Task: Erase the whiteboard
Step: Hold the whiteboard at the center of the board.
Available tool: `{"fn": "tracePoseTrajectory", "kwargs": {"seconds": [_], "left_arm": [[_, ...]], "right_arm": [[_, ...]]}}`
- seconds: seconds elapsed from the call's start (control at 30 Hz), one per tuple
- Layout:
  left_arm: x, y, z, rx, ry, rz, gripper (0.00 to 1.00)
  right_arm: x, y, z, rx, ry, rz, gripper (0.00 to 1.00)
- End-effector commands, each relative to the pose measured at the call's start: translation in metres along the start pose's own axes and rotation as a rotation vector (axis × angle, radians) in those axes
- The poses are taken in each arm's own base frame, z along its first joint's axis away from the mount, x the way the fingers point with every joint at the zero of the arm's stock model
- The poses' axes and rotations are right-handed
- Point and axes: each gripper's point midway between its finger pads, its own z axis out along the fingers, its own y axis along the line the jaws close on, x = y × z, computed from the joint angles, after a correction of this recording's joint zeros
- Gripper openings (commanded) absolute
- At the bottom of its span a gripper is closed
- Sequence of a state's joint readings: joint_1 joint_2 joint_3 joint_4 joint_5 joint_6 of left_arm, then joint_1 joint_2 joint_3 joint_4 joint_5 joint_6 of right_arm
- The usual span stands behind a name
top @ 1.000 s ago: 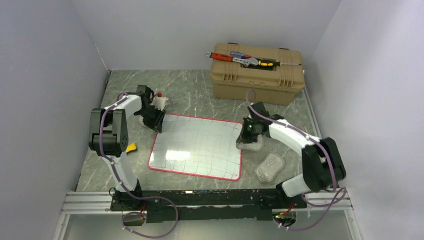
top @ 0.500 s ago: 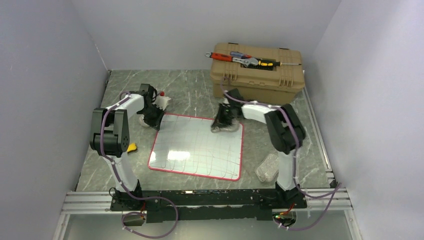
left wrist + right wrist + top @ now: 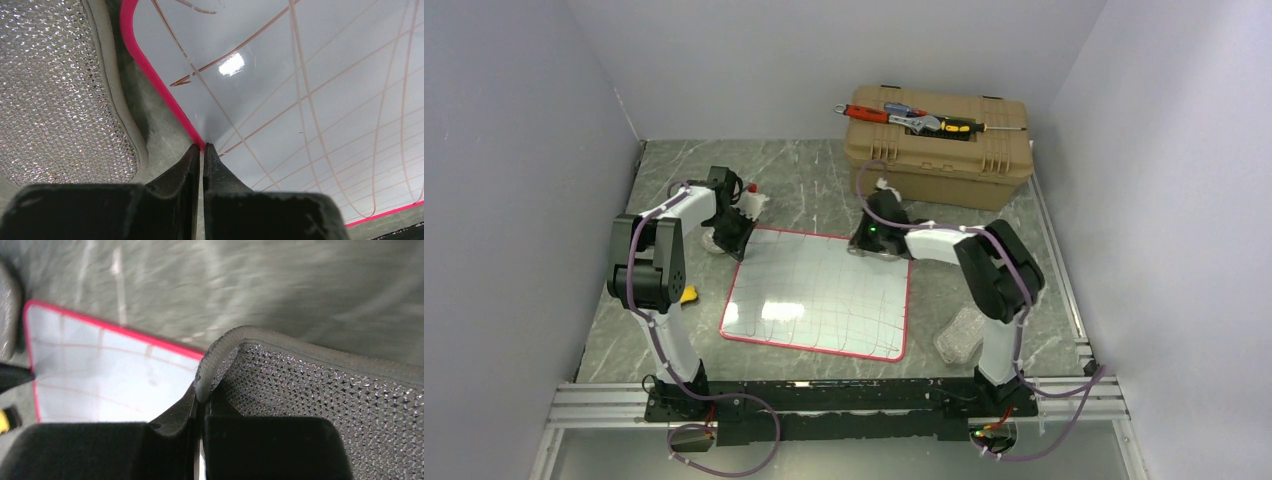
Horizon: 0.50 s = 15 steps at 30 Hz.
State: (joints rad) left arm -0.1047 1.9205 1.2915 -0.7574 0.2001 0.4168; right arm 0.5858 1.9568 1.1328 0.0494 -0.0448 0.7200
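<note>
**Two arms reach far corners of scribbled whiteboard (image 3: 819,295)**

From above: the red-rimmed whiteboard lies flat in the middle of the desk (image 3: 809,180), a little toward the near edge, its glossy face crossed by thin pen lines. The left gripper (image 3: 732,240) is down at the board's far-left corner and the right gripper (image 3: 871,245) at its far-right corner. From this height the set of either pair of fingers cannot be told. A tan toolbox (image 3: 939,160) stands at the desk's far-right corner with hand tools (image 3: 914,118) lying on its lid. A loose mesh pad (image 3: 964,335) lies toward the near-right corner, beside the right arm, and a small yellow object (image 3: 686,295) sits near the left edge by the left arm.

Left wrist: the fingers (image 3: 175,172) are pressed almost together, leaving only a hairline slit, and their tips meet the board's red rim. Whether they pinch that rim cannot be told. A glittering mesh cloth (image 3: 60,90) lies on the desk just outside the rim.

Right wrist: the fingers (image 3: 175,412) are clamped on the hemmed edge of a grey mesh pad (image 3: 310,390) that fills the right of the view. A red-rimmed corner of the board shows at left, with blurred marbled desk beyond.
</note>
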Motion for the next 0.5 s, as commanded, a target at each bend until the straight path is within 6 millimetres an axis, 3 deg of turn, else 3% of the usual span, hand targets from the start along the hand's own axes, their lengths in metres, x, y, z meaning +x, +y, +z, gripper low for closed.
{"fn": "tracePoseTrajectory", "kwargs": {"seconds": [0.0, 0.07, 0.13, 0.23, 0.37, 0.47], "left_arm": [[0.034, 0.005, 0.049, -0.003, 0.122, 0.055, 0.02], [0.035, 0.005, 0.050, 0.000, 0.121, 0.057, 0.02], [0.034, 0.004, 0.050, 0.008, 0.119, 0.056, 0.02], [0.032, 0.003, 0.051, 0.014, 0.118, 0.052, 0.02], [0.032, 0.003, 0.052, 0.019, 0.120, 0.053, 0.02], [0.032, 0.003, 0.052, 0.021, 0.122, 0.056, 0.02]], "right_arm": [[0.011, -0.129, -0.017, 0.364, -0.030, 0.006, 0.00], [0.014, -0.137, -0.015, 0.367, -0.011, 0.030, 0.00], [0.014, -0.124, -0.006, 0.330, 0.006, 0.023, 0.00], [0.016, -0.084, 0.018, 0.251, 0.028, -0.005, 0.00], [0.041, -0.022, 0.052, 0.132, 0.111, -0.035, 0.00], [0.055, 0.017, 0.064, 0.048, 0.155, -0.032, 0.00]]}}
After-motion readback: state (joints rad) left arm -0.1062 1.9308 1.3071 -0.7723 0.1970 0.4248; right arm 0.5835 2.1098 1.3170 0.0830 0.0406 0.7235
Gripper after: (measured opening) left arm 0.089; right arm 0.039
